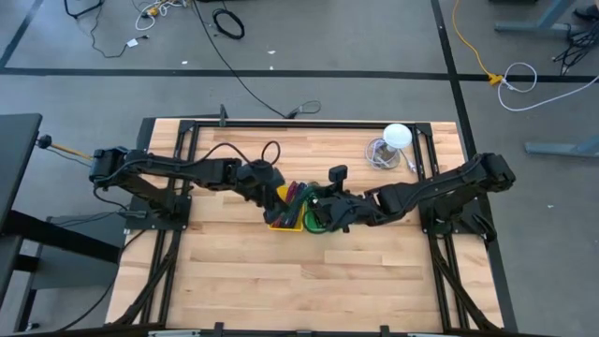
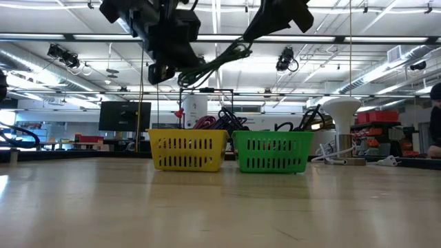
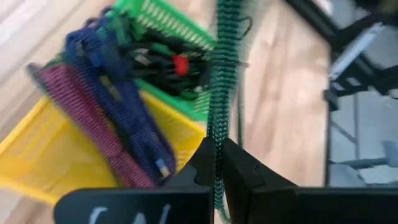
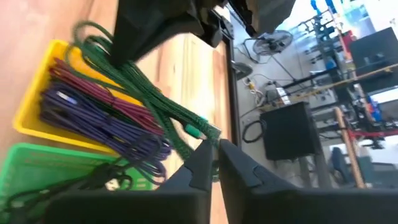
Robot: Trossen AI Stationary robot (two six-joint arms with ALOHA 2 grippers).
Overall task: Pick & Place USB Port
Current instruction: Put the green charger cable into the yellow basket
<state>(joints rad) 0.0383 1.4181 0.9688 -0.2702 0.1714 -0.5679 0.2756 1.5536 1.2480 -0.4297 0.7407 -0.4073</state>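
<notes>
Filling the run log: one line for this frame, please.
left gripper: shut on green cable | right gripper: shut on same cable | cable: lifted above yellow basket, green basket

Table (image 1: 281, 271): pale wood planks, smooth, faint sheen. Yellow basket (image 2: 187, 149) and green basket (image 2: 272, 151): slotted moulded plastic. Green cable (image 3: 222, 81): braided, woven sleeve. Fingers (image 3: 249, 174): matt black plastic. Frame (image 1: 309, 123): black metal.
</notes>
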